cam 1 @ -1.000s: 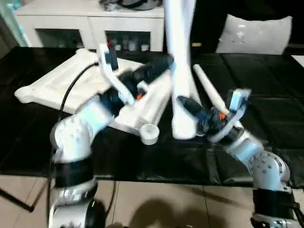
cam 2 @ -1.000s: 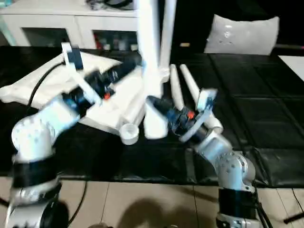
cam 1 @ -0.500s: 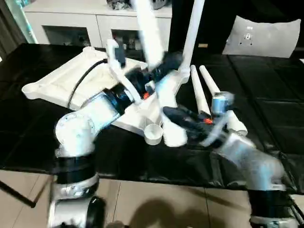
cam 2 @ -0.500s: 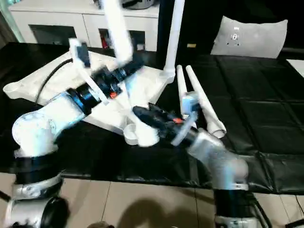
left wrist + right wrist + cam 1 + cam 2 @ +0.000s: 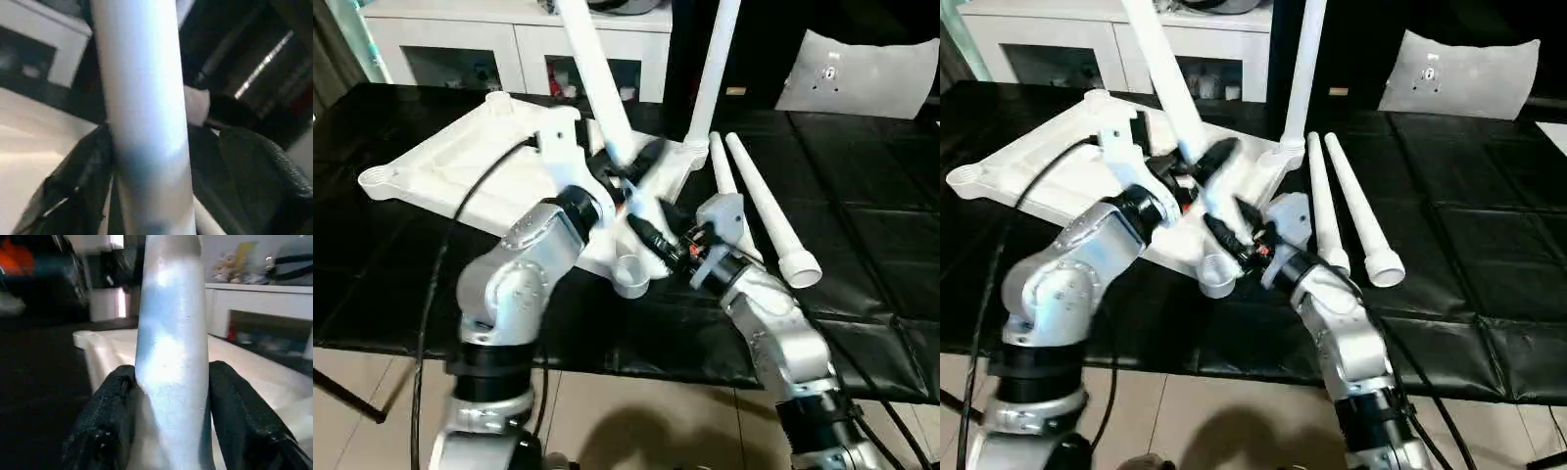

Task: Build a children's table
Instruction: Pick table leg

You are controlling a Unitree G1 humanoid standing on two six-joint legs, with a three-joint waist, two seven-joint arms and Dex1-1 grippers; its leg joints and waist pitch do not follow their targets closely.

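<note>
The white table top [image 5: 450,166] lies upside down on the black table, ribs up. One leg [image 5: 713,69] stands upright in its far right corner socket. A second leg [image 5: 592,69] leans to the left above the near corner socket [image 5: 628,276]. My left gripper [image 5: 631,166] is shut on that leg at mid-height, its black fingers [image 5: 83,176] on both sides of the shaft [image 5: 142,98]. My right gripper [image 5: 646,227] is shut on the same leg lower down [image 5: 171,357]. The leg's lower end shows below the grippers. Two loose legs [image 5: 769,211] lie to the right.
A white cabinet [image 5: 509,39] with shelves stands behind the table, and a white cushion-like panel [image 5: 862,73] leans at the back right. A black cable [image 5: 475,191] runs along my left forearm. The table's front edge [image 5: 636,367] drops to a tiled floor.
The held leg was upright above the table to the right of the near socket; it has tipped left and its lower part has moved over that socket. Both arms followed, and the camera shifted.
</note>
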